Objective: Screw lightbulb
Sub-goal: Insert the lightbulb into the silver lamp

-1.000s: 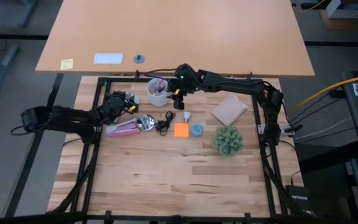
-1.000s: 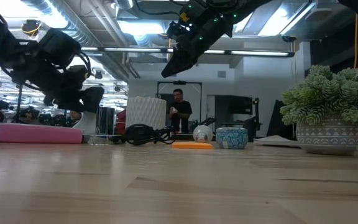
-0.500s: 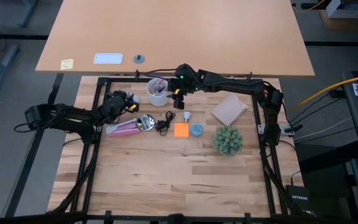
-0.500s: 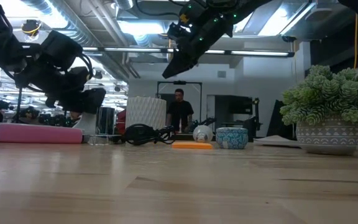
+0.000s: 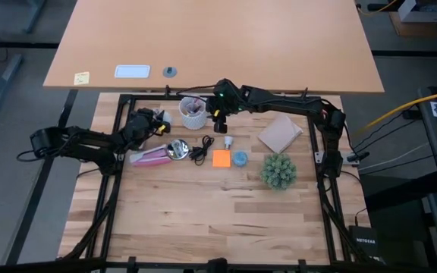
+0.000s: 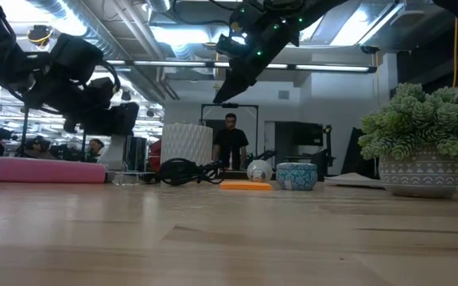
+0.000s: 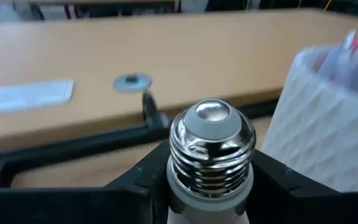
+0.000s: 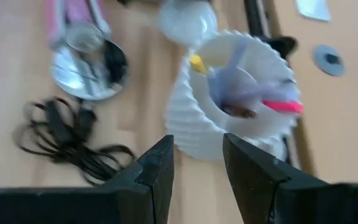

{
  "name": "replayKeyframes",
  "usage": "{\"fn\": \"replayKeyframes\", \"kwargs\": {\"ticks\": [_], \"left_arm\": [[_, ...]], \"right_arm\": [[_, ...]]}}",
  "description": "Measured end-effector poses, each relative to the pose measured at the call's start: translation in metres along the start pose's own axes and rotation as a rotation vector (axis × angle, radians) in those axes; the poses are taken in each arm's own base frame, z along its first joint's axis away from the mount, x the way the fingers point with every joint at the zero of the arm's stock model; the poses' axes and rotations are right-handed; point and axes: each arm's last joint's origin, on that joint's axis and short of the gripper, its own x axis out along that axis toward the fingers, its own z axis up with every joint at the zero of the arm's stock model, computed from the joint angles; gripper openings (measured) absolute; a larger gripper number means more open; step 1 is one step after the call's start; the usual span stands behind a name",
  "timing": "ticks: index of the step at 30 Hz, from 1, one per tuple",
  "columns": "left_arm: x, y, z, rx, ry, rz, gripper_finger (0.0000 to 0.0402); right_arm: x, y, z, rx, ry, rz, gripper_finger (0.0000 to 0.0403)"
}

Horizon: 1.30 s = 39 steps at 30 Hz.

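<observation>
Raised slightly, the lightbulb (image 7: 211,146) sits clamped between left jaws.

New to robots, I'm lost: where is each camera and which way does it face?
High: overhead, straight down on table; both arms show.
Low: table height, looking level across; arms enter above.
Left wrist: on left arm, past jaws gripping lightbulb.
Right wrist: on right arm, past open jaws, onto pen cup.
Both wrists see that cup.

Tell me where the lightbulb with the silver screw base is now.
The lightbulb sits clamped in the left gripper, left of the white pen cup in the high view.
</observation>
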Motion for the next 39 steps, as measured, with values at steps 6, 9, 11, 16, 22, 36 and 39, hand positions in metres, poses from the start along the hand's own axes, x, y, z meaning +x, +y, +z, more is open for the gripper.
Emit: {"fn": "replayKeyframes", "kwargs": {"ticks": [6,9,11,16,22,36,39], "left_arm": [[-0.009,-0.010,0.019,0.005,-0.151,-0.082,0.0134],[-0.017,-0.019,0.028,0.071,-0.204,-0.135,0.0137],[-0.023,-0.027,0.034,0.134,-0.237,-0.178,0.0138],[-0.040,-0.053,0.046,0.306,-0.306,-0.325,0.0139],[-0.062,-0.081,0.046,0.493,-0.279,-0.471,0.0139],[-0.104,-0.110,0.038,0.701,-0.190,-0.703,0.0140],[-0.113,-0.112,0.032,0.742,-0.183,-0.748,0.0140]], "right_arm": [[-0.012,-0.006,-0.003,-0.042,0.130,-0.216,0.0143],[-0.013,-0.007,-0.005,-0.081,0.186,-0.278,0.0143],[-0.013,-0.008,-0.007,-0.104,0.211,-0.295,0.0143],[-0.014,-0.010,-0.012,-0.125,0.259,-0.285,0.0143],[-0.019,-0.011,-0.026,-0.132,0.393,-0.258,0.0143],[-0.029,0.028,-0.040,0.081,0.466,0.307,0.0143],[-0.029,0.041,-0.035,0.120,0.438,0.398,0.0143]]}}
